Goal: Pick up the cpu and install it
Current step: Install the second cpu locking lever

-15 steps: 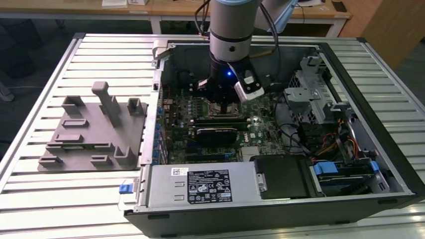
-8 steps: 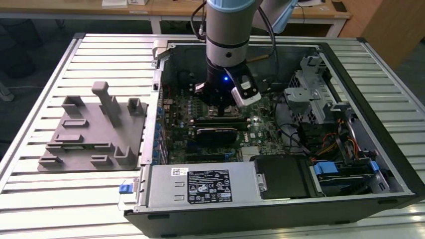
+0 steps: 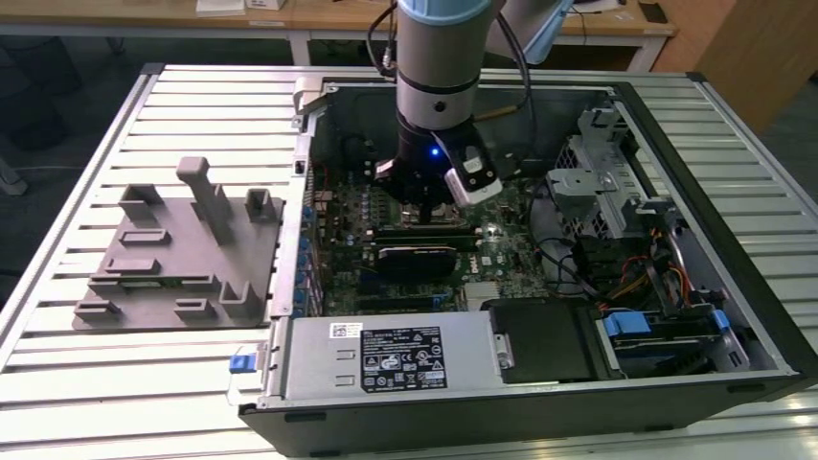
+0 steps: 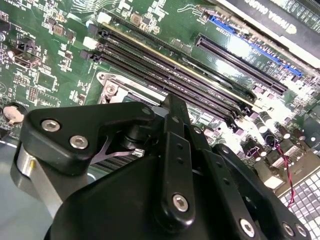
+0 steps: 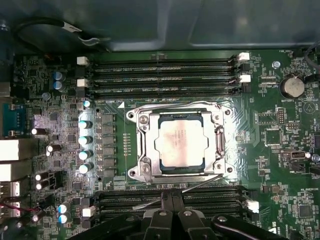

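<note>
In the first wrist view the cpu point(image 5: 179, 143), a silver square with a thin dark rim, lies flat inside the metal-rimmed socket frame point(image 5: 141, 145) on the green motherboard point(image 5: 280, 145). My gripper point(image 5: 173, 199) sits just beside the socket, over the memory slots, fingers pressed together with nothing between them. A thin metal socket lever point(image 5: 200, 183) runs slanted between the socket and my fingertips. In the exterior view the arm's wrist point(image 3: 435, 182) reaches down into the open computer case point(image 3: 383, 422) and covers the socket. The second wrist view shows the black gripper linkage point(image 4: 170, 190) over the board.
A grey plastic holder block point(image 3: 179, 259) with upright posts stands on the slatted table at the exterior view's left. Inside the case are a power supply point(image 3: 383, 359), drive cage point(image 3: 614, 192), cables point(image 3: 639, 278) and a graphics card point(image 3: 416, 254). Memory slots point(image 5: 160, 75) flank the socket.
</note>
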You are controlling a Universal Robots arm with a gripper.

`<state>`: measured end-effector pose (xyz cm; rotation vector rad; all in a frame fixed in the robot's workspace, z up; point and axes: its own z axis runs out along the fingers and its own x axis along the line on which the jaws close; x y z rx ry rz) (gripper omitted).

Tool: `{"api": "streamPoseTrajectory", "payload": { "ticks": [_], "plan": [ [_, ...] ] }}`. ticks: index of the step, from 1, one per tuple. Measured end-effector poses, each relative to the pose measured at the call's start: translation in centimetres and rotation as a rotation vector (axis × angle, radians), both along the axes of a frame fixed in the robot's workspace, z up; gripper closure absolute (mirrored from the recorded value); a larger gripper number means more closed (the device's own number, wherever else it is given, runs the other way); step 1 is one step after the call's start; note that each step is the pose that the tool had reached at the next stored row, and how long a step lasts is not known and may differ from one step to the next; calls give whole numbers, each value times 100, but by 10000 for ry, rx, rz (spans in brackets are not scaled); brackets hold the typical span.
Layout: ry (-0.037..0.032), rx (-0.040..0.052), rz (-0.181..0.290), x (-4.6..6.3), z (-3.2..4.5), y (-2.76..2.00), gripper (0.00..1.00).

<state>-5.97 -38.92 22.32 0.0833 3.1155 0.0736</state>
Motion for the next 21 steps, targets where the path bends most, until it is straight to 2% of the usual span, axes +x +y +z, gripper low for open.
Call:
{"api": "streamPoseTrajectory", "payload": {
  "ticks": [4, 9, 12, 18, 20, 21],
  "plan": [
    [-1, 200, -1, -9, -21, -18, 89],
    [-1, 542, -2, -15, -41, -69, 89],
    [-1, 634, -13, -17, -50, -109, 89],
    [-2, 719, -68, -32, -71, -184, 89],
    [-1, 806, -82, -43, -79, -197, 89],
    [-3, 907, -86, -52, -80, -200, 89]
  ]
}}
